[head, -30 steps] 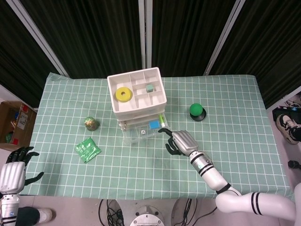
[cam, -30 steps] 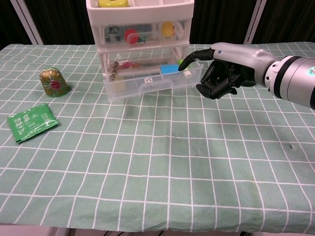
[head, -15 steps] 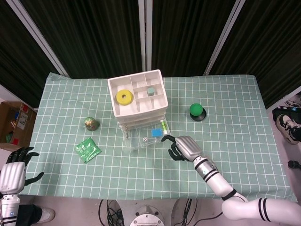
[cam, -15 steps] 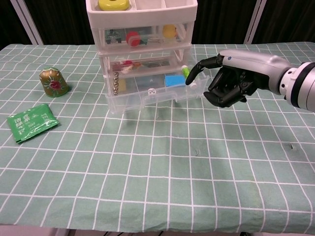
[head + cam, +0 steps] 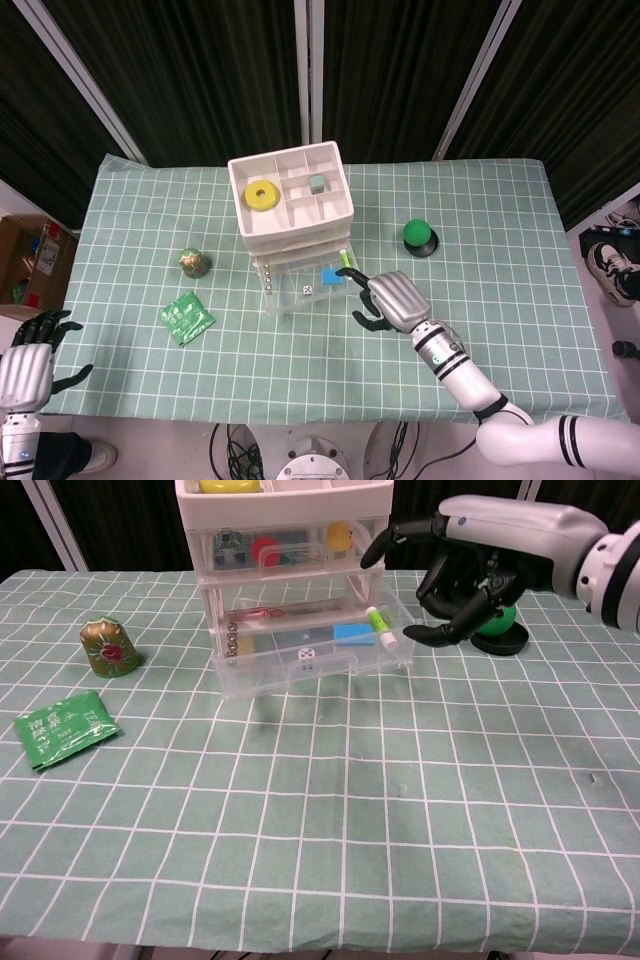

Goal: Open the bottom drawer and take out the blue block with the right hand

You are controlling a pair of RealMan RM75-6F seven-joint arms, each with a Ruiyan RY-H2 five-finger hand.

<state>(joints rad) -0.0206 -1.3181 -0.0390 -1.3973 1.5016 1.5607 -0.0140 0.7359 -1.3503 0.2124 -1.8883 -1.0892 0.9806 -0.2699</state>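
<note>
One hand (image 5: 465, 575), the right, hovers empty with fingers spread above the open drawer (image 5: 310, 660) holding the block (image 5: 353, 632).

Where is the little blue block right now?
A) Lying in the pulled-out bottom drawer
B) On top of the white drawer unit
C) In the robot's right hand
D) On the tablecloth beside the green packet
A: the blue block lies in the open bottom drawer next to a marker pen, while the right hand hovers above it holding nothing.
</note>
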